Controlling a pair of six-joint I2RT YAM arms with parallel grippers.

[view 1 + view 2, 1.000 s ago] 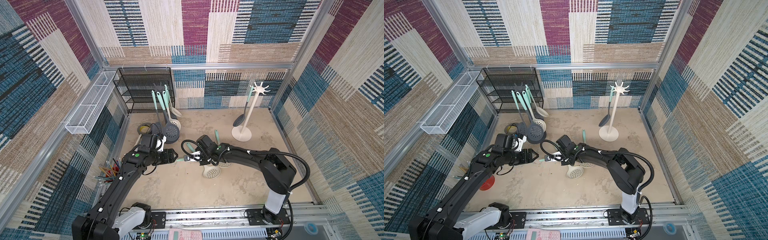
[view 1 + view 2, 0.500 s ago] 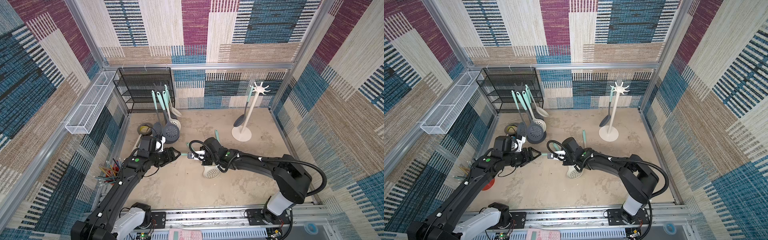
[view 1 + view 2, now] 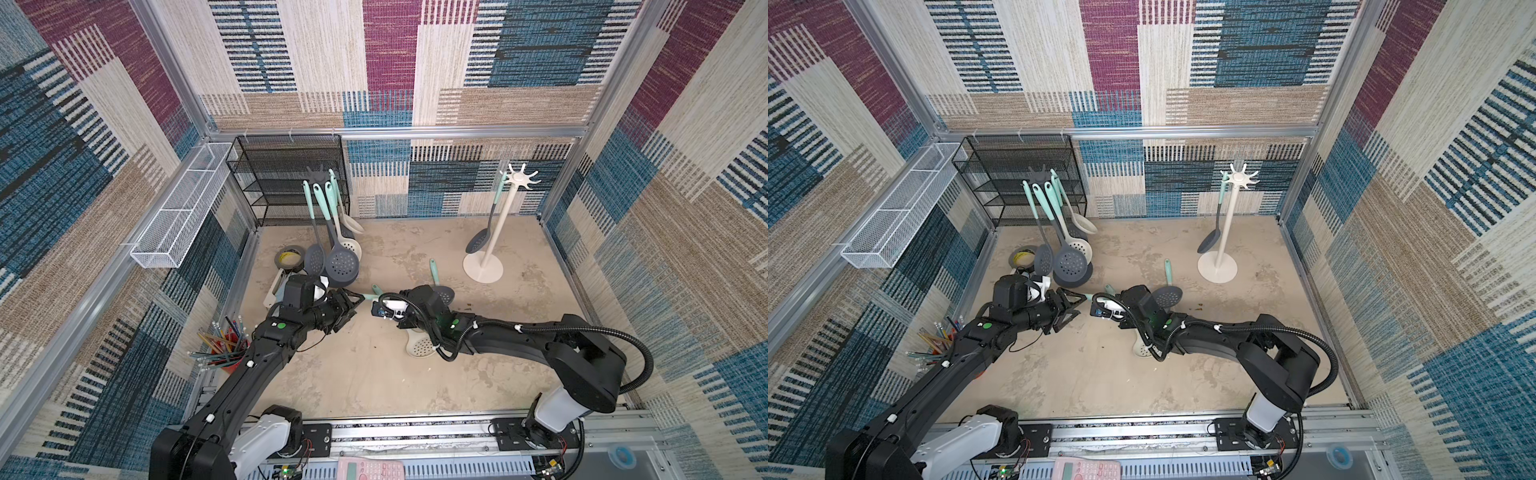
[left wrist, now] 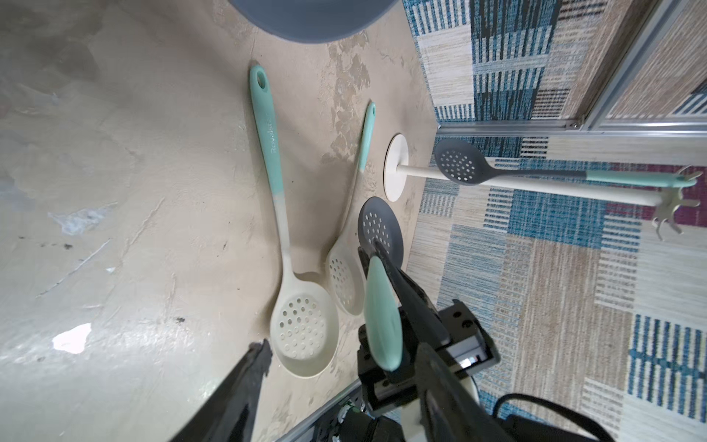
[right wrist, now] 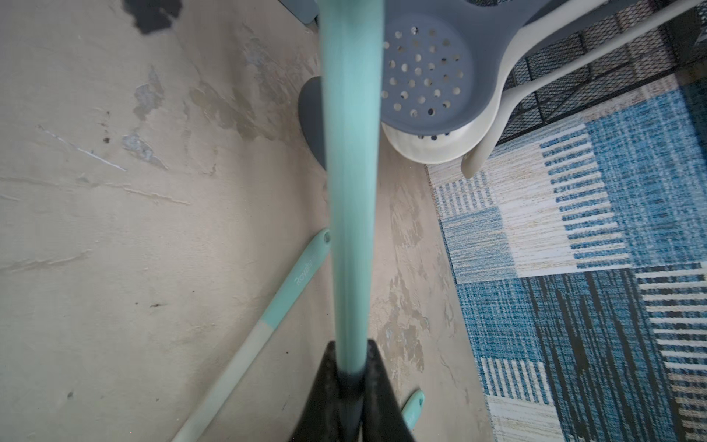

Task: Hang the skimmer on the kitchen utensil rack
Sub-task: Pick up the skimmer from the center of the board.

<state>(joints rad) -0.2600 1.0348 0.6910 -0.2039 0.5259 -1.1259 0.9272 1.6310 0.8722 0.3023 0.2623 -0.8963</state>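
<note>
On the sand-coloured table (image 3: 374, 374), walled in by patchwork fabric, we saw the left arm (image 3: 257, 365) and the right arm (image 3: 519, 336) facing each other near the middle. At the back stood a black mesh shelf (image 3: 286, 178), with a white wire basket (image 3: 178, 216) on the side rail next to it. In front of the shelf a dark utensil rack (image 3: 318, 174) carried several spoons and skimmers. Well apart from it, in the far corner on the right arm's side, a white utensil rack (image 3: 500, 224) held one dark slotted spoon (image 3: 477, 245). The right gripper (image 5: 346, 377) was clamped on the skimmer (image 4: 380, 317) where its teal handle turned grey. It held the skimmer clear of the table, mid-scene, with the handle pointing at the left gripper (image 4: 342, 356). That gripper's fingers (image 4: 248, 382) stood wide apart with the handle's tip between them, close to one finger; we could not tell whether they touched. Beneath lay a large cream skimmer (image 4: 302, 329) and a small cream skimmer (image 4: 344, 279), side by side. A tape roll (image 3: 291, 257) lay near the dark rack's foot, a cup of pencils (image 3: 226, 353) stood beside the left arm, and a pink calculator (image 3: 370, 469) rested on the front rail
</note>
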